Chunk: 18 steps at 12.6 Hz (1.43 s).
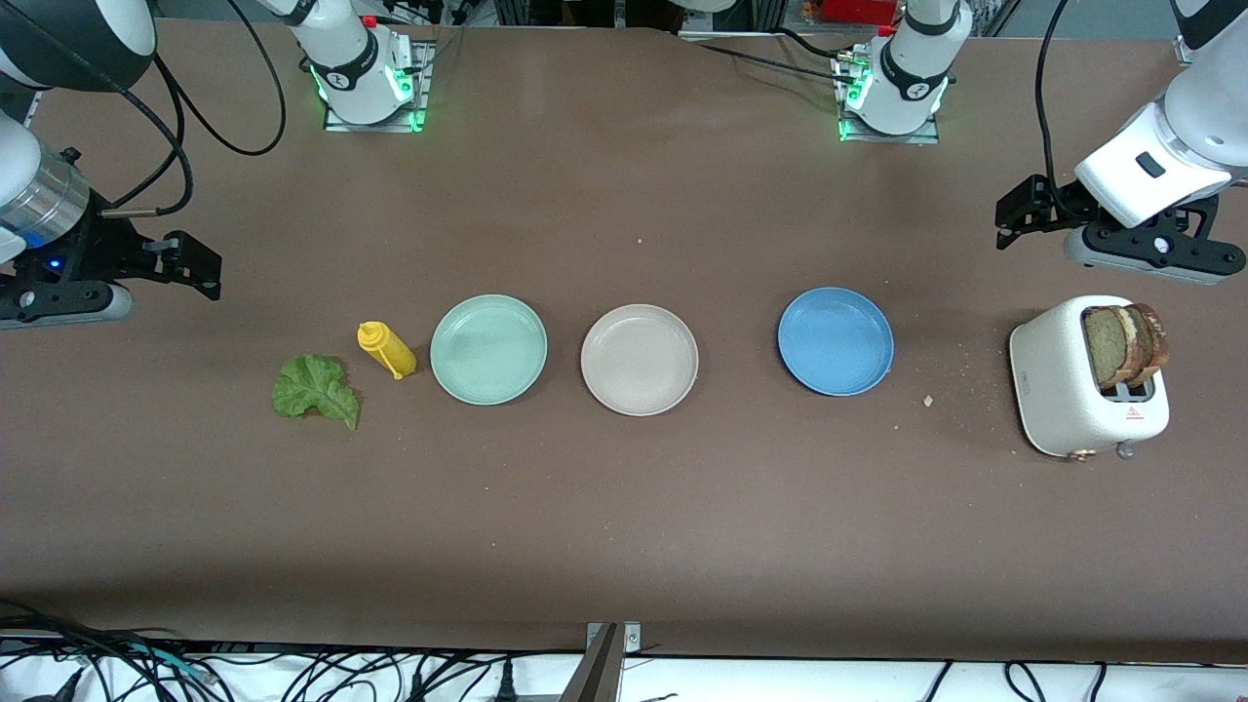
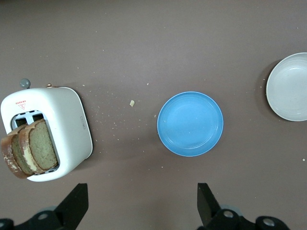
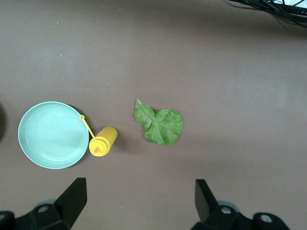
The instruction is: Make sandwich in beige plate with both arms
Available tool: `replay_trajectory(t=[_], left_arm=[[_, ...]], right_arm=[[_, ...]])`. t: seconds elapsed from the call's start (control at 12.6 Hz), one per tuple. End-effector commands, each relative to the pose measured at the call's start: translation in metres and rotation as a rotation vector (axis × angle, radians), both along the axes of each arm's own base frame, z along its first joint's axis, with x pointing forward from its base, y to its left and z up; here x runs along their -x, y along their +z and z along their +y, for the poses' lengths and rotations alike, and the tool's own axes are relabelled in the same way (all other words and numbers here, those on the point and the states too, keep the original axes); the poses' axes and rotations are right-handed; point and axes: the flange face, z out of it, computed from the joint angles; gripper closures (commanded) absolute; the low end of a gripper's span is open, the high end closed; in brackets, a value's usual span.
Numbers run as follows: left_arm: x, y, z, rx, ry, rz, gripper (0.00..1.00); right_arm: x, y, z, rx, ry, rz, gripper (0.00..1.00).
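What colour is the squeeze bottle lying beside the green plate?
Yellow: the squeeze bottle shows best in the right wrist view.

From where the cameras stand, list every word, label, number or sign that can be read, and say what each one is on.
Red warning triangle with a line of red print under it, on top of the white toaster beside its slots: the print is too small to read.
Small dark round marks on the two arm bases at the table's edge: blurred, not readable.
Beige plate, blue plate, mint-green plate, yellow bottle: no text.
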Motion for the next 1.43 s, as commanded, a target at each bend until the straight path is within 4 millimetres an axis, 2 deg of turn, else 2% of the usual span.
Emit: replay_trajectory(t=[0.0, 0.24, 0.32, 0.48, 0.56, 0.64, 0.87, 1.03, 1.19, 1.35], left_arm=[[-0.001, 0.005, 0.003, -0.022, -0.009, -0.003, 0.00], [-0.001, 0.003, 0.005, -0.024, -0.006, 0.000, 0.00], [-0.010, -0.015, 0.011, -0.022, 0.011, 0.031, 0.00], [-0.022, -0.033, 0.038, -0.020, 0.057, 0.056, 0.00], [-0.030, -0.050, 0.062, -0.021, 0.091, 0.078, 0.00], [-0.040, -0.062, 0.094, -0.063, 0.120, 0.063, 0.00], [-0.060, -0.111, 0.166, -0.086, 0.211, 0.048, 0.00], [-0.061, -0.136, 0.177, -0.083, 0.225, 0.046, 0.00], [-0.052, -0.163, 0.204, -0.115, 0.236, 0.021, 0.00], [-0.045, -0.177, 0.210, -0.113, 0.245, 0.033, 0.00]], right_arm=[[0.005, 0.004, -0.002, 0.012, -0.002, -0.007, 0.00], [0.005, 0.004, 0.001, 0.011, -0.002, -0.008, 0.00], [0.005, 0.004, 0.001, 0.011, 0.000, -0.011, 0.00], [0.005, 0.005, 0.002, 0.011, 0.003, -0.012, 0.00], [0.004, 0.005, 0.002, 0.010, 0.003, -0.013, 0.00], [0.004, 0.006, 0.004, 0.010, 0.005, -0.017, 0.00], [0.005, 0.005, 0.001, 0.011, 0.002, -0.012, 0.00], [0.005, 0.005, 0.001, 0.011, 0.003, -0.012, 0.00], [0.004, 0.005, 0.002, 0.010, 0.005, -0.015, 0.00], [0.004, 0.005, 0.002, 0.010, 0.003, -0.015, 0.00]])
